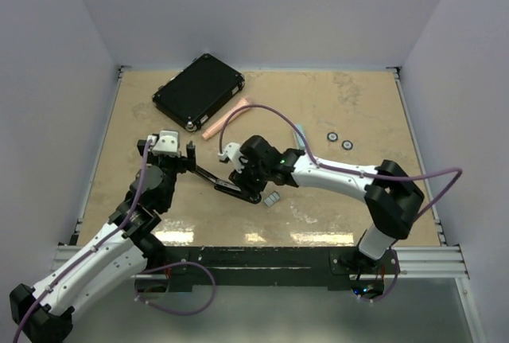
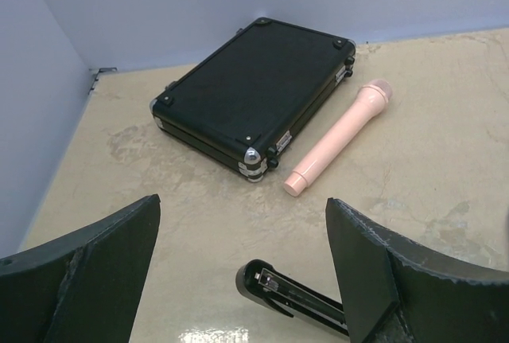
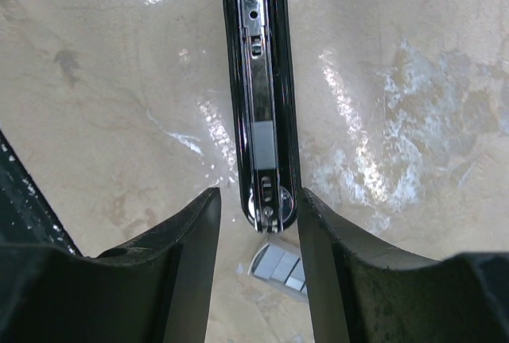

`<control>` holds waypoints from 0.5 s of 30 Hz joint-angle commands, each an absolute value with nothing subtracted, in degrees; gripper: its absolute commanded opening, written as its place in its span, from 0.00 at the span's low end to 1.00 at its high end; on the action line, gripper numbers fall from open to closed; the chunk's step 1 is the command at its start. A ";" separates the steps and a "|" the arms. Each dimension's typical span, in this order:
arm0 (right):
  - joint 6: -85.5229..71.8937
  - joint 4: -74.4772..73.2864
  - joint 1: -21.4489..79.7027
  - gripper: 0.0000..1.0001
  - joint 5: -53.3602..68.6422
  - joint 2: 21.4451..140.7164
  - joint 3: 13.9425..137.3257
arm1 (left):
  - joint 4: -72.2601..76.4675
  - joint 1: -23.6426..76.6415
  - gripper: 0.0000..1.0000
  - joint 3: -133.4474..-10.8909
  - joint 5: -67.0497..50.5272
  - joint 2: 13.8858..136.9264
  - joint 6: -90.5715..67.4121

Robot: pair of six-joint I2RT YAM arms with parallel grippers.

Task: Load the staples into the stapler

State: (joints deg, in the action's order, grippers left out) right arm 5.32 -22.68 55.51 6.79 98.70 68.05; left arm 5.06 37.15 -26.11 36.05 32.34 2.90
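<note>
The black stapler (image 1: 223, 182) lies open on the table, its metal magazine channel facing up in the right wrist view (image 3: 261, 104). My right gripper (image 3: 258, 200) is open, its fingers straddling the stapler's near end without closing on it; in the top view it (image 1: 250, 188) hovers over that end. The staples (image 3: 278, 267), a small grey ribbed block, lie on the table between these fingers, just past the stapler's end (image 1: 272, 199). My left gripper (image 2: 242, 208) is open and empty above the stapler's other end (image 2: 266, 283); it shows in the top view (image 1: 169, 150).
A black hard case (image 1: 199, 91) lies at the back left, with a pink microphone (image 1: 227, 118) beside it. Both show in the left wrist view, case (image 2: 254, 92) and microphone (image 2: 338, 138). Two small black rings (image 1: 340, 141) lie to the right. White walls enclose the table.
</note>
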 commanded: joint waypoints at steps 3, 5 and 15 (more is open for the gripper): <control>1.06 -11.00 53.88 0.53 8.00 88.69 57.40 | 5.28 36.74 0.93 -27.60 35.33 35.94 -4.30; 0.44 -7.93 53.79 0.55 7.56 86.84 53.98 | 3.61 36.48 0.93 -28.47 35.51 38.30 -7.45; -0.26 -3.96 53.79 0.56 6.06 88.15 51.15 | -9.57 20.15 0.96 -34.63 23.23 49.21 -19.15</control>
State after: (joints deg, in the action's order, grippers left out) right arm 0.69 -9.02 53.84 6.66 88.14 50.70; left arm -5.41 28.16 -31.09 32.42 47.40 -11.99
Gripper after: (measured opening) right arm 0.561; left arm 0.956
